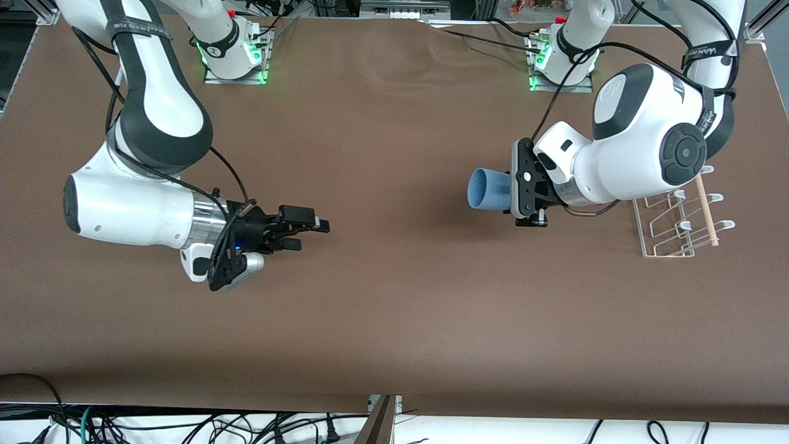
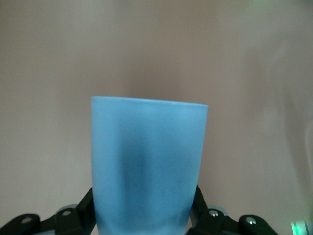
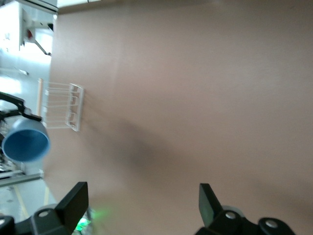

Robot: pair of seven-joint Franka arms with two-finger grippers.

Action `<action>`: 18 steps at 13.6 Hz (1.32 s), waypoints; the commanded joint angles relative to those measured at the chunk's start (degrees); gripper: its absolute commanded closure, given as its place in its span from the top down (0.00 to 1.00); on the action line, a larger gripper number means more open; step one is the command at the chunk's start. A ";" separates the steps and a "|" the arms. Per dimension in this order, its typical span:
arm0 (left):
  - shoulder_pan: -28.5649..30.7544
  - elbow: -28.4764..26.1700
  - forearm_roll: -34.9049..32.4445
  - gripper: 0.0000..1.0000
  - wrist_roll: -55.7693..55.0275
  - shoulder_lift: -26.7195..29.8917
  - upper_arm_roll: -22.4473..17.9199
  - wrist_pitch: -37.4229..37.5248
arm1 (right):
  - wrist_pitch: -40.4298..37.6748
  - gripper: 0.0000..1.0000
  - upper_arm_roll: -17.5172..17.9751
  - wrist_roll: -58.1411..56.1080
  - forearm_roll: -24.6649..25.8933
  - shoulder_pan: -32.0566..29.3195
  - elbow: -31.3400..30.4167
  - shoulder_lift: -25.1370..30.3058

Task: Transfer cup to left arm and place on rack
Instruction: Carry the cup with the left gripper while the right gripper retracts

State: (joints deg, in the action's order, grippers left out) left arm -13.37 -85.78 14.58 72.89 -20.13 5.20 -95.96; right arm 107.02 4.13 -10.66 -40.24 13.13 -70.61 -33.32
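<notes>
Cup (image 1: pixel 490 189) lay on its side in the air over the bench (image 1: pixel 394 320), base clenched in the left pincer (image 1: pixel 521 188), mouth toward the released, empty right pincer (image 1: pixel 308 233), while the rack (image 1: pixel 678 225) stood just beside the left arm's wrist, away from that mouth.

A robotics lab: two white jointed arms (image 1: pixel 142 123) bolted on metal base plates (image 1: pixel 234 77) to a brown-covered worktop (image 1: pixel 382 296), aluminium framing at its corners, loose cables (image 1: pixel 185 425) trailing below its edge.
</notes>
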 commanded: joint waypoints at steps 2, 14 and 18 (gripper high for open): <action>-0.17 0.18 -17.87 0.10 0.50 -0.78 -0.02 5.23 | -1.81 1.00 -1.41 -6.98 12.68 -2.40 -2.76 2.99; 1.06 0.00 -58.85 0.12 -20.23 -8.68 -0.54 28.61 | -4.27 1.00 -1.50 -8.32 46.56 -11.02 -15.42 23.99; 2.99 -0.52 -60.02 0.12 -31.82 -12.81 -2.12 32.84 | -12.96 1.00 -1.50 0.94 45.95 -12.25 -16.14 27.69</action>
State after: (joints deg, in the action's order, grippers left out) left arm -11.16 -86.52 -43.98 45.77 -30.93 3.31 -65.77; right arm 96.76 1.93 -15.36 5.42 2.24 -84.13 -8.59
